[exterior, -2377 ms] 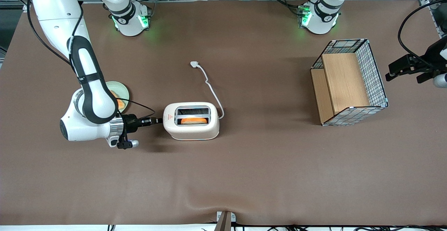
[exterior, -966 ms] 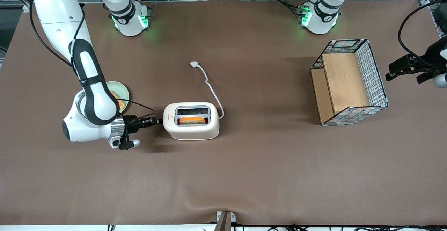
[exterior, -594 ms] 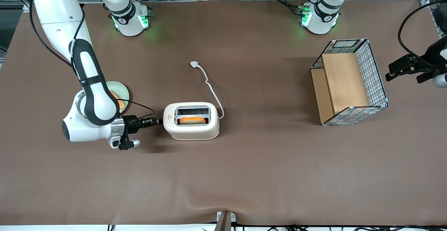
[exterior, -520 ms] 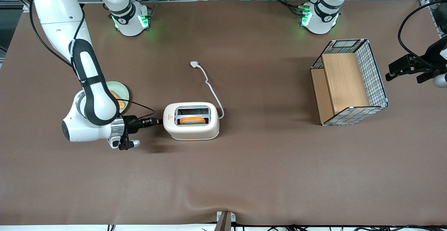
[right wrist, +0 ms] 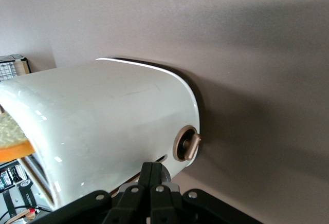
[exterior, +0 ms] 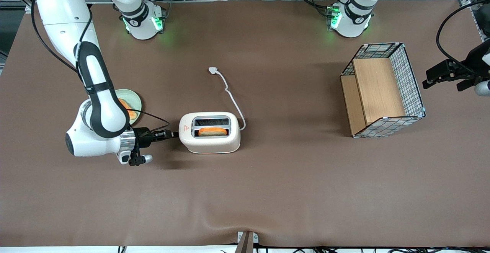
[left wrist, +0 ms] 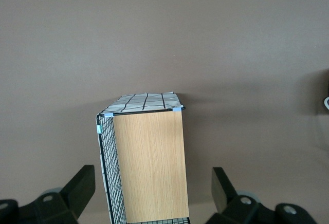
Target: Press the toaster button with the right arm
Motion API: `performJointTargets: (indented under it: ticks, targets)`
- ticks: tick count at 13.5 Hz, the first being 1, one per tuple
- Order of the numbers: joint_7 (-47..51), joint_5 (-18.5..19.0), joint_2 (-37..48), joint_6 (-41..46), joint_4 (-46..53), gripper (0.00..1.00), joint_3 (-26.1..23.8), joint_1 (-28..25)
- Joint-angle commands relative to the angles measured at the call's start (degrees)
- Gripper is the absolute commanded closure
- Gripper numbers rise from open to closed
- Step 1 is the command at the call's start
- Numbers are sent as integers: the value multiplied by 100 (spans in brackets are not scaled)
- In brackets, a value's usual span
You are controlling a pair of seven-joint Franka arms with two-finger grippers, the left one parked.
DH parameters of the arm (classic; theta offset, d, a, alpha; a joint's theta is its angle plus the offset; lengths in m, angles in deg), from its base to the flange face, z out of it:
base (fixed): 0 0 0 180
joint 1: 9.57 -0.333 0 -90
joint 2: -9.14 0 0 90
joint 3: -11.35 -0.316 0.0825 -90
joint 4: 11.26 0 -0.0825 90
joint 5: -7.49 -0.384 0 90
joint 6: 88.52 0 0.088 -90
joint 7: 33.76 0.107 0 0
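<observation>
Front view: toward the working arm's end of the table, my gripper (exterior: 171, 134) is clenched, tips at the toaster (exterior: 210, 132) end face; since a second ago the right arm (exterior: 95, 103) drew back slightly, bread sitting low.
Right wrist view: fingers (right wrist: 152, 180) pinched together against the white shell, beside the button (right wrist: 191, 145).
Meaning: I judge the press made, arm retreating.

Right arm (exterior: 95, 92) low, fingers (right wrist: 154, 183) together.
</observation>
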Motion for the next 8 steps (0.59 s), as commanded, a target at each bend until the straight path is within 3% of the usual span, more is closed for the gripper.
performJointTargets:
  ticks: [1,3,4,6,7,8]
  targets:
    - [178,-3,51,207,178,100,123,-36]
    - [284,172,253,383,187,100,236,-27]
    - [293,330,323,445,205,81,281,-27]
    - [293,515,412,489,266,9,368,-1]
    - [302,524,421,559,310,0,412,17]
    - [302,533,473,681,371,0,509,17]
